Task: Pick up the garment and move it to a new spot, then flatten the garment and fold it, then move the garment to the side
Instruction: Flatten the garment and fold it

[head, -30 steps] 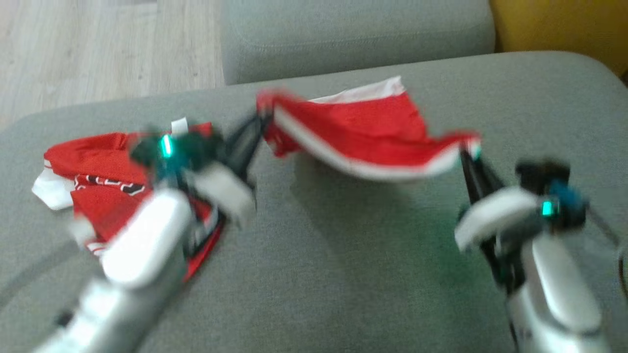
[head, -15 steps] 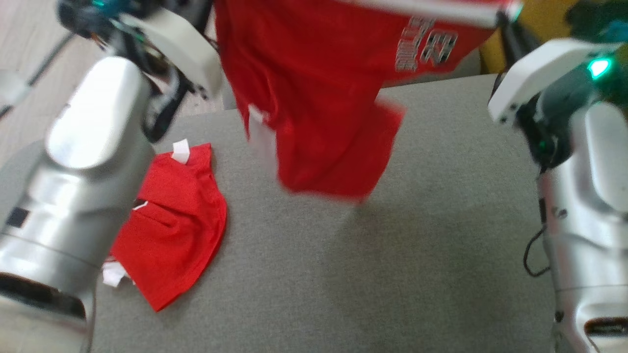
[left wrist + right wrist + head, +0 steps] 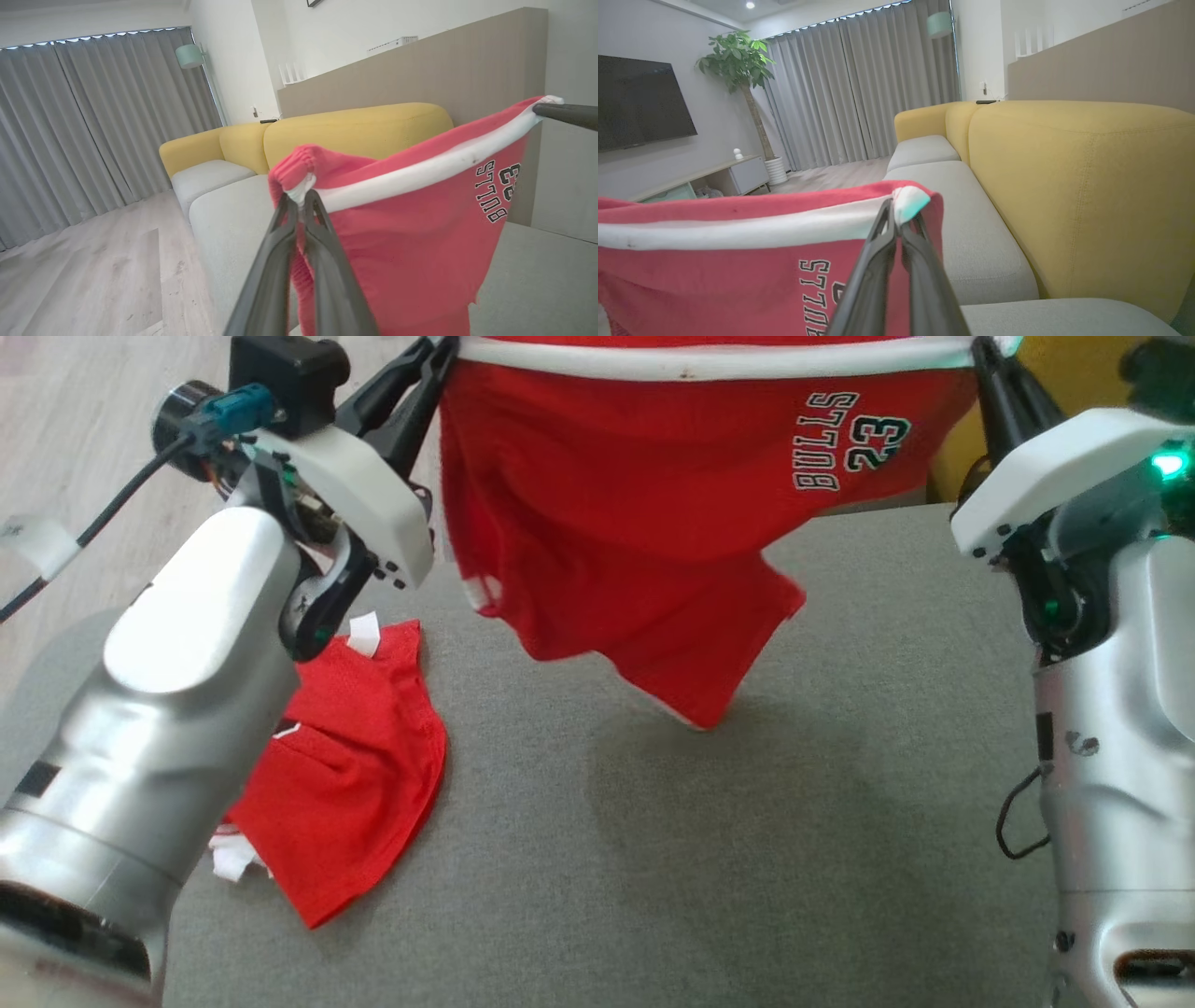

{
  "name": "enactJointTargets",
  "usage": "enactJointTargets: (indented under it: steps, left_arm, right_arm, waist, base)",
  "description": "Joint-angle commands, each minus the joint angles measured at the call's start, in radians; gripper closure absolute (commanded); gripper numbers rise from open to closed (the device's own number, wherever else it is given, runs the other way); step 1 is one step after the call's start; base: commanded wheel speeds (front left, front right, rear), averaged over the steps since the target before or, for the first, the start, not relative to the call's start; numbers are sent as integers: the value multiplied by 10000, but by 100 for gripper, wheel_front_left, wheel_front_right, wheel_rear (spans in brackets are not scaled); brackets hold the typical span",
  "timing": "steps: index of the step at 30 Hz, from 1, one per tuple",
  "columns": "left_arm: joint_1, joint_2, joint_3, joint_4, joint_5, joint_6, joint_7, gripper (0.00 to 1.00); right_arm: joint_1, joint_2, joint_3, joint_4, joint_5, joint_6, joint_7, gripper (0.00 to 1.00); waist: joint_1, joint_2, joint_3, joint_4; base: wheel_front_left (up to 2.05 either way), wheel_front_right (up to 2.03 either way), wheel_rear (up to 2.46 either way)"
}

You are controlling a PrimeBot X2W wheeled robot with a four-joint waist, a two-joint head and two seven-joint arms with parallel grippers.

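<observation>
Head view, from the left: another red garment [image 3: 355,775] lay crumpled on the grey cushion [image 3: 747,859], partly hidden behind the left forearm [image 3: 187,644]. Above it, the left tool [image 3: 435,357] was clamped tight on the left end of the white waistband [image 3: 709,362] of the red shorts [image 3: 644,513]. The shorts hung in the air, stretched between both arms, their legs dangling over the cushion. Whether the lowest hem touched the cushion could not be told. A "BULLS 23" print [image 3: 850,443] sat sideways toward the right side of the cloth. At the far right, the right tool [image 3: 982,357] was pinched shut on the waistband's other end, with a yellow sofa back [image 3: 1087,186] behind it.
</observation>
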Motion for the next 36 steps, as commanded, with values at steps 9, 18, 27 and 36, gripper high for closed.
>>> enactJointTargets:
  steps: [9,18,27,36]
  left_arm:
    - [-557,849,31,-452,-591,20,448,100]
    - [-3374,1105,129,671,84,23,511,100]
    - [-6353,565,495,2633,1139,596,-2002,100]
    - [-5573,-505,356,4084,494,111,-2911,100]
  right_arm:
    - [-316,20,378,-759,80,-7,235,100]
    - [-3605,-38,-95,266,-454,-7,-723,100]
    - [-7321,26,-736,3014,-2314,-7,-4210,100]
    - [-7153,164,-1619,5858,-3172,-7,-5000,100]
  waist:
    - [0,-1,451,-58]
    - [0,-1,3435,-82]
    - [0,-1,5325,-113]
    - [0,-1,5587,-82]
  base:
    - [0,0,0]
    - [0,0,0]
    - [0,0,0]
    - [0,0,0]
